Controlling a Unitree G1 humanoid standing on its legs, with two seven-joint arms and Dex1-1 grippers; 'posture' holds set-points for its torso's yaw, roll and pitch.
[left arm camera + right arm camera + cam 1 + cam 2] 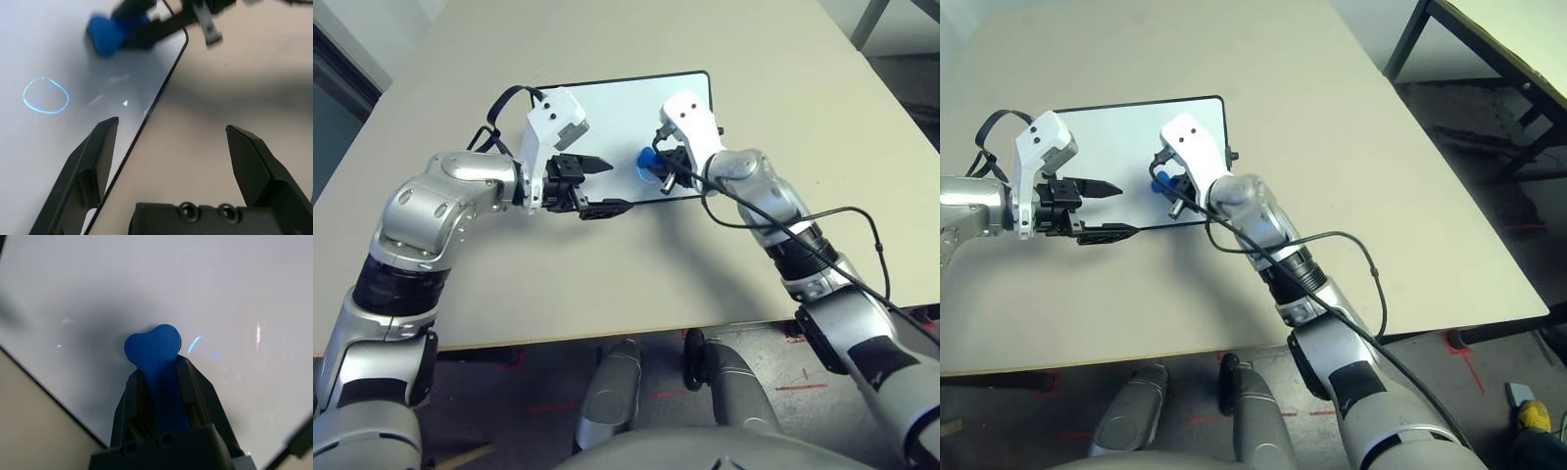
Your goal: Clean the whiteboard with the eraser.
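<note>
The whiteboard (pixel 617 117), white with a thin black frame and a faint blue loop, lies flat on the surface (pixel 783 88), where the right end effector (pixel 164 382) clamps the blue eraser (pixel 154 350) against it while the left end effector (pixel 171 147), spread wide and empty, straddles its near edge.

Even bright light; glare streaks on the whiteboard (pixel 234 293); the eraser (pixel 108 34) blurred in the left wrist view
</note>
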